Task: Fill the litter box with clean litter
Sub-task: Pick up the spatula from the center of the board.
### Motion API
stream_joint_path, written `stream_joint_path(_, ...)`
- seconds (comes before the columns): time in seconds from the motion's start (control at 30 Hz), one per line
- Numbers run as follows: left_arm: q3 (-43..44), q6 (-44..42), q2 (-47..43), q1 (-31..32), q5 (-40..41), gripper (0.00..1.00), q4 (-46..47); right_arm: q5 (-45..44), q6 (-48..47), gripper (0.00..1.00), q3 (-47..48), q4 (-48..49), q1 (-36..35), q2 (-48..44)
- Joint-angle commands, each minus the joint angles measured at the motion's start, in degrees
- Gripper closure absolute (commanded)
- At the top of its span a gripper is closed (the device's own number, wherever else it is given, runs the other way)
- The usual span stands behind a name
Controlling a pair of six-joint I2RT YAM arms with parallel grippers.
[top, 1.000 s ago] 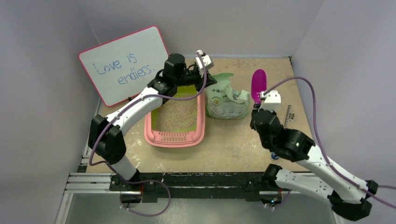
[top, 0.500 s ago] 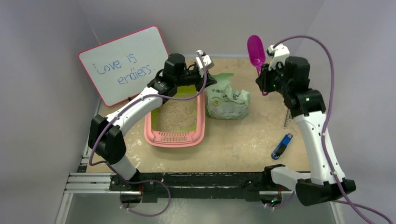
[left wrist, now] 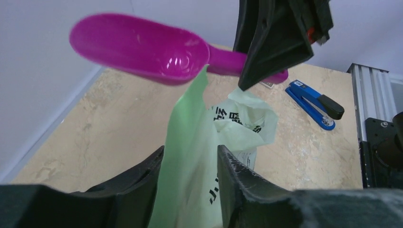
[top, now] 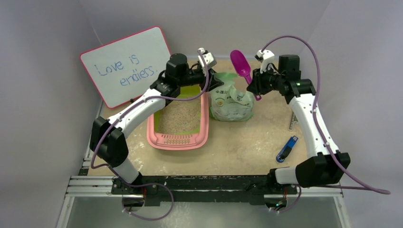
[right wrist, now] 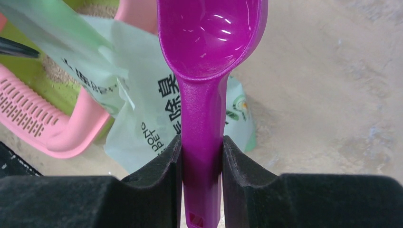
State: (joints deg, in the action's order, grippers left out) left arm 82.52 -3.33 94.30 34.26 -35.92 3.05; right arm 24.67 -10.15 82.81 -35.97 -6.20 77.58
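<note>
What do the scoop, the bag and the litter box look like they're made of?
The scoop: hard, glossy magenta plastic, judging by its sharp highlights. The bag: thin, soft pale-green plastic film, probably; it creases and flops. The litter box: rigid moulded pink plastic, smooth and matt-looking, with a slotted lip.

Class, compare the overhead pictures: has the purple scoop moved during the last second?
Yes. The scoop has shifted left and toward the back wall: it was beside the bag's right edge and is now near its far edge.

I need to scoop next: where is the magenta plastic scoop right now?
In the top view, the magenta plastic scoop is held in the right tool, right of centre, just above the pale green printed bag.
</note>
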Motion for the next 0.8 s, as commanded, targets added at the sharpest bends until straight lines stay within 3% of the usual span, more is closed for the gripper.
stream_joint_path(0.0, 1.56, 5.65, 0.78, 0.37, -2.14, 0.57, 7.54, 4.28, -1.78, 1.0, -2.07, 3.97, 0.04, -2.15)
stream_joint_path(0.27, 2.86, 8.87, 3.52, 0.44, -2.56, 0.57, 10.06, 12.45, -6.23, 1.0, -5.57, 2.04, -0.24, -1.63)
stream_joint_path(0.37, 3.61, 10.35, 4.48, 0.45, -1.76, 0.63, 10.24, 10.64, -8.58, 1.0, -6.17, -0.41, -2.88, -0.99)
stream_joint_path(0.77, -0.11, 15.65, 2.68, 0.46, 6.29, 0.53, 16.97, 2.83, -7.4, 1.0, -15.72, 10.88, -4.88, -9.86)
